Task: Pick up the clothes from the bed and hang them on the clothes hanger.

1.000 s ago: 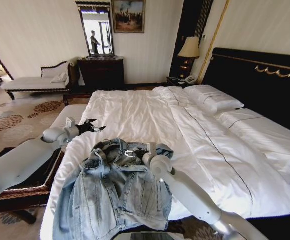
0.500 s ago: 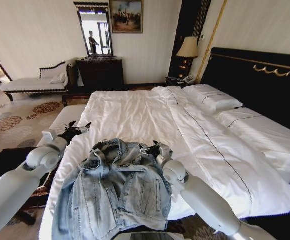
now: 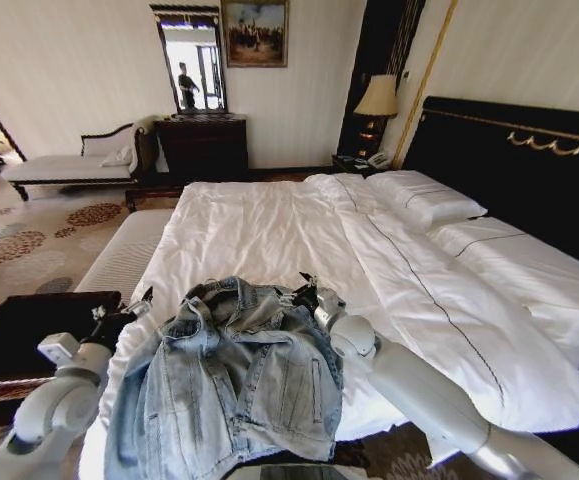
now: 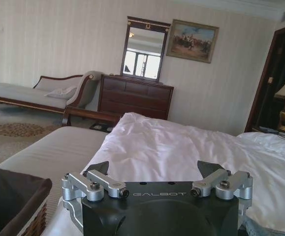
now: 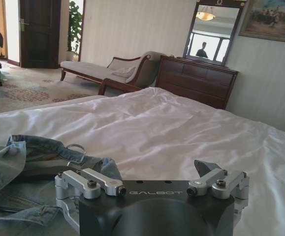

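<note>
A light-blue washed denim jacket (image 3: 231,375) with a collar and long sleeves lies crumpled and spread open on the near corner of the wide white-sheeted bed (image 3: 419,290), its hem trailing over the foot edge. No part of it is lifted, so the pickup looks not yet made and the hanging is all still to do; a coat hanger's metal hook sticks out at the collar.

The right gripper (image 3: 303,291) rests at the jacket's collar on its right side, fingers spread wide and gripping nothing. In the right wrist view the collar (image 5: 39,157) lies just beside that gripper (image 5: 152,169).

The left gripper (image 3: 127,309) hovers at the bed's left edge, near the jacket's left shoulder, fingers also spread and empty.

The word "GALBOT" is printed on each gripper body (image 4: 159,194). No label on the jacket can be read.
</note>
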You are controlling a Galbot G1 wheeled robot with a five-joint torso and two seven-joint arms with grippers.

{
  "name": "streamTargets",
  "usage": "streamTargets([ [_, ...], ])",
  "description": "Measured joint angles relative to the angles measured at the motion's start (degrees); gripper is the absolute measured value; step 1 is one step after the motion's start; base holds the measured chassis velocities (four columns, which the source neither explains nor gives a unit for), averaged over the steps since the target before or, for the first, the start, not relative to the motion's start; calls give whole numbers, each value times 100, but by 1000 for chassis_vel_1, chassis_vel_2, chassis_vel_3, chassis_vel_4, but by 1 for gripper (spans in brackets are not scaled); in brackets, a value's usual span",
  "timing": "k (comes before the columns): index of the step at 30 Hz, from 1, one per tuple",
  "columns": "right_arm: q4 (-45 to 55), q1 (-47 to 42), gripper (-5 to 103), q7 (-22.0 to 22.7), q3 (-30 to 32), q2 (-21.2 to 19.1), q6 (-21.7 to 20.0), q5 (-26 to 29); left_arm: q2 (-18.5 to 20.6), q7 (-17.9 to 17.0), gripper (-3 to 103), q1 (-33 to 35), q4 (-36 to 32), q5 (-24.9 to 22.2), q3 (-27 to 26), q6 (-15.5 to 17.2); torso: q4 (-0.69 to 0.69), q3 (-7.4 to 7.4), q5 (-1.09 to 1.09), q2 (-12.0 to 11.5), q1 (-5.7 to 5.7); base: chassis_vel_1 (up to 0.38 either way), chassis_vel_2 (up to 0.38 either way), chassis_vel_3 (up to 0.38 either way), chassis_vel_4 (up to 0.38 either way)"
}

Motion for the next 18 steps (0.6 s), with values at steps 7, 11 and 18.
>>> streamTargets([
  [7, -979, 1330, 100, -208, -1366, 703, 150, 289, -613, 171, 100, 576, -127, 252, -236, -145, -3, 1, -2, -1, 1, 0, 0, 0, 0],
  [11, -1564, 2037, 100, -347, -1995, 1286, 236, 507, -849, 269, 100, 821, -237, 294, -338, -229, -2, 1, -3, -1, 1, 0, 0, 0, 0],
  [18, -2759, 2900, 100, -791, -2940, 2253, 365, 693, -1134, 418, 100, 1270, -227, 258, -477, -553, -1, 1, -4, -1, 1, 0, 0, 0, 0],
])
